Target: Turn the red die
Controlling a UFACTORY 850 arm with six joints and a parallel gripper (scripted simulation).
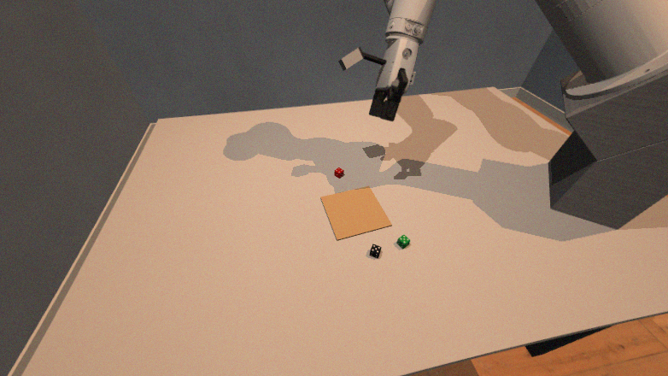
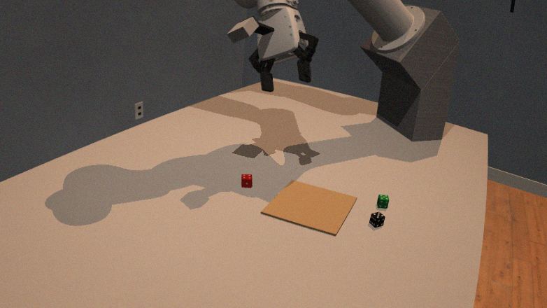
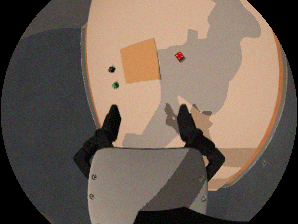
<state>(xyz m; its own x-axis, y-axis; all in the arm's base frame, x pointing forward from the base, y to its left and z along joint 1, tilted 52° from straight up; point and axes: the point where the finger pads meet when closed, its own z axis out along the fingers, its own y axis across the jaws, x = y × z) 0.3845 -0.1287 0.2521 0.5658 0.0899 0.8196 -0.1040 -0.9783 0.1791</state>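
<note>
The red die (image 1: 339,173) (image 2: 246,180) (image 3: 179,56) lies flat on the table beside the mat, in the arm's shadow. Its top shows several pips; the face toward the exterior camera shows one. The flat orange mat (image 1: 355,214) (image 2: 308,208) (image 3: 140,61) has no die on it. The black die (image 1: 375,250) (image 2: 377,220) (image 3: 111,69) lies on the table past the mat's other side, with several pips on top, too small to count surely. The green die (image 1: 403,241) (image 2: 382,201) (image 3: 115,85) lies near it, apart. My gripper (image 1: 383,109) (image 2: 286,82) (image 3: 148,111) is open and empty, high above the table.
The robot's base (image 1: 606,173) (image 2: 417,84) stands at the table's far right in the top and exterior views. The table (image 1: 224,261) (image 2: 172,256) has a plain left edge in the top view. Arm shadows cross the table around the red die.
</note>
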